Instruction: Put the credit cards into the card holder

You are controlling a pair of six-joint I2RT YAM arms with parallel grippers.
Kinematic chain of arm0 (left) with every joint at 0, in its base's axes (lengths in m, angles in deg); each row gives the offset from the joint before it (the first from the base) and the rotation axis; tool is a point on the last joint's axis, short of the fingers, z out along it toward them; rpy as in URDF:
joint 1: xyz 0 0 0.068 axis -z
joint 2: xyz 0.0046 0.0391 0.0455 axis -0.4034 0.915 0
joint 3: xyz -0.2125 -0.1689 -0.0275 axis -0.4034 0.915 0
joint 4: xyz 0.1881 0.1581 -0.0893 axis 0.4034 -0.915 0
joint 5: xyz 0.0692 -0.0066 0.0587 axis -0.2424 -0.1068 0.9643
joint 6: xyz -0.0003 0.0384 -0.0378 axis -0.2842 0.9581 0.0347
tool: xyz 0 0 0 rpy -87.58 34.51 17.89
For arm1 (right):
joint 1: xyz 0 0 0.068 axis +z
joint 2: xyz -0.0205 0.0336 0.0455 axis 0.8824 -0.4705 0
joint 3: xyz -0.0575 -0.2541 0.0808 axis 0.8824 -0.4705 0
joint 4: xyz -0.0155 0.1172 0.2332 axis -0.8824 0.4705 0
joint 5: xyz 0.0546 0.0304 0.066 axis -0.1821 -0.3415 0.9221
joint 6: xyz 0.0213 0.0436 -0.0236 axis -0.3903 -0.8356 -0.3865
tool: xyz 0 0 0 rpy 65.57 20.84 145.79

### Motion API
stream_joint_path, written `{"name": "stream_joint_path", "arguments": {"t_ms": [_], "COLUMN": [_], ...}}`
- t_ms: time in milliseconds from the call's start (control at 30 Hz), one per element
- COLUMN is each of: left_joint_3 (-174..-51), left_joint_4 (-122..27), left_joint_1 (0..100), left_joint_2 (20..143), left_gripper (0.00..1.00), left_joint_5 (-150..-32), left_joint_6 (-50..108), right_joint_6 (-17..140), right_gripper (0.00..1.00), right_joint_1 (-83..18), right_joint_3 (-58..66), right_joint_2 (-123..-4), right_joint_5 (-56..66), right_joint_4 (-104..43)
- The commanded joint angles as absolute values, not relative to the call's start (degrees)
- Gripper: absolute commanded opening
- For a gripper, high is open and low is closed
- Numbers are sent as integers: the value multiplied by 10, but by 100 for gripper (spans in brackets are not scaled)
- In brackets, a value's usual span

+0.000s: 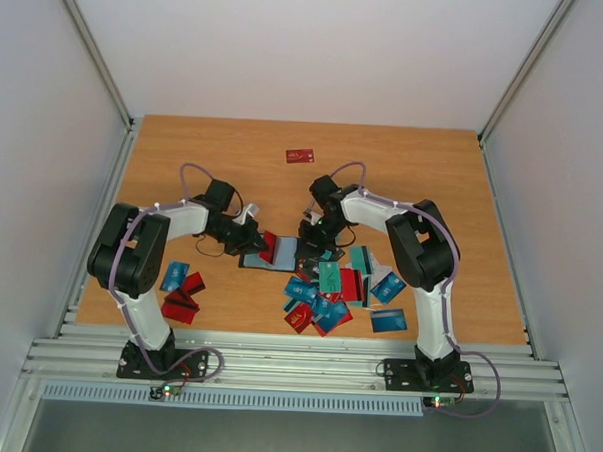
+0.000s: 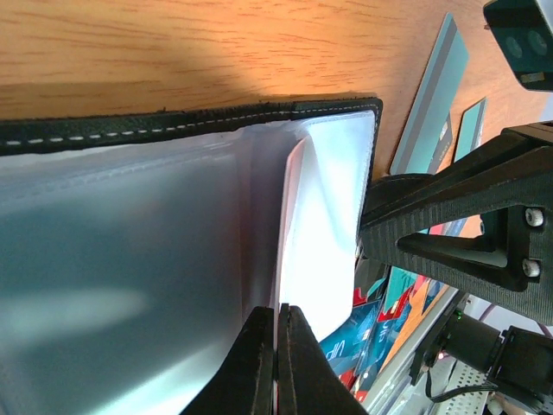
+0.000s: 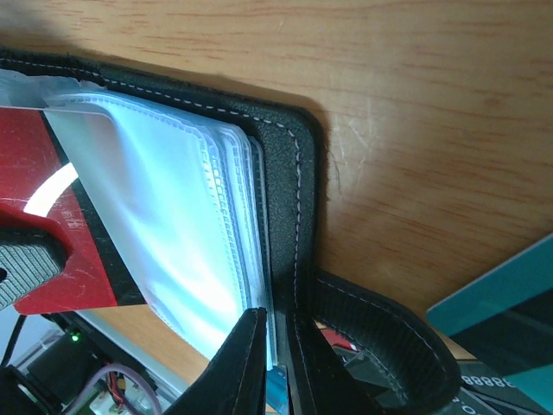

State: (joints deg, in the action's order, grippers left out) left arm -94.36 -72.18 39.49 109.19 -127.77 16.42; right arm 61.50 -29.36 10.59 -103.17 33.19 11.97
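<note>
Open card holder flat on table, between arms. Left gripper jaws pressed on thin sheet, seemingly red card. Right gripper jaws pinch card holder's clear sleeves. Loose credit cards heaped just beside.

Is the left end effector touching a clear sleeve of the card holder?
Not touching. Left wrist view: the left end effector is shut on a red card, seen edge-on.

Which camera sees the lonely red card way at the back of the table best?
The top view. Only it shows the lone red card, lying flat by itself on the far part of the table. Both wrist views are filled by the open card holder up close, so the card is missing from them.
</note>
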Motion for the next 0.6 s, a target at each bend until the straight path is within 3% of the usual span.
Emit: {"name": "stream_joint_path", "arguments": {"t_ms": [0,567], "left_joint_3": [-945,-895], "left_joint_4": [-696,-622], "left_joint_1": [403,422], "left_joint_2": [1101,1093], "left_gripper": [0,0], "left_joint_5": [-1252,-1238], "left_joint_6": [157,94], "right_joint_6": [625,601], "right_gripper": [10,9], "right_joint_1": [-292,-292], "right_joint_3": [76,42], "right_joint_2": [-1033,-1039], "right_joint_5": [316,358], "right_joint_4": [135,96]}}
